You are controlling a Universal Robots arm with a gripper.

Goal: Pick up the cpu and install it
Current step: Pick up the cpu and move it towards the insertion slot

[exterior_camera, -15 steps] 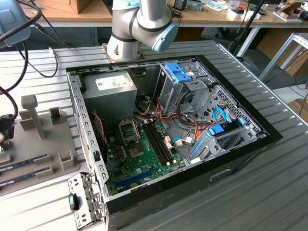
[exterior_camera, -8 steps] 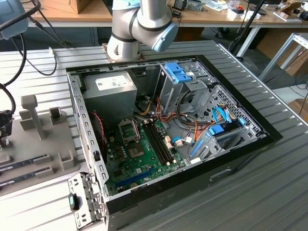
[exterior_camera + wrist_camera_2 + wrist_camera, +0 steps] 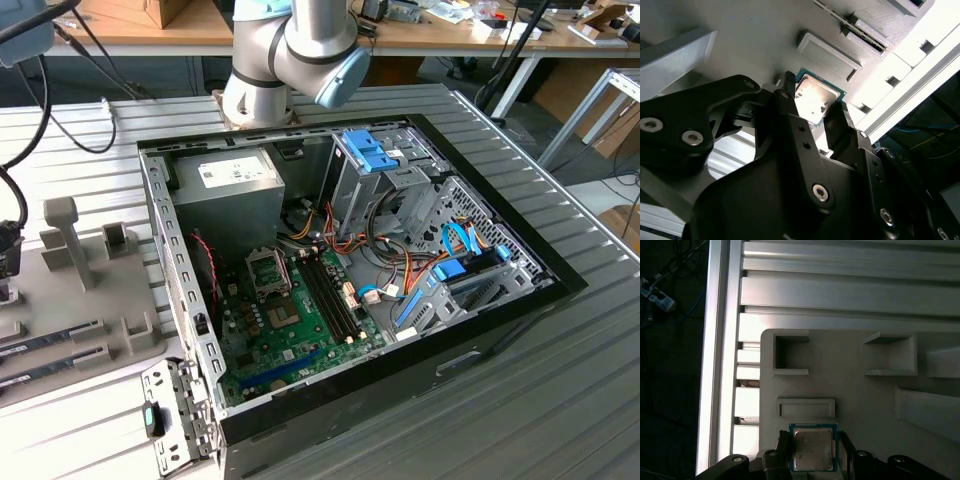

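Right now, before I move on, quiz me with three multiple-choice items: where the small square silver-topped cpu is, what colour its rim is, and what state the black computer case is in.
1. The small square silver-topped cpu is: A in the motherboard socket; B at the gripper, at the grey moulded tray; C on the floor.
2. Its rim is: A red; B green; C yellow.
3. The black computer case is: A shut; B wrapped; C open.
B, both wrist views show it at the tray; B, a thin green edge frames the metal top; C, the exterior view looks straight inside it.

One cpu (image 3: 816, 100) edge sits hidden (behind the end effector (image 3: 816, 94)).
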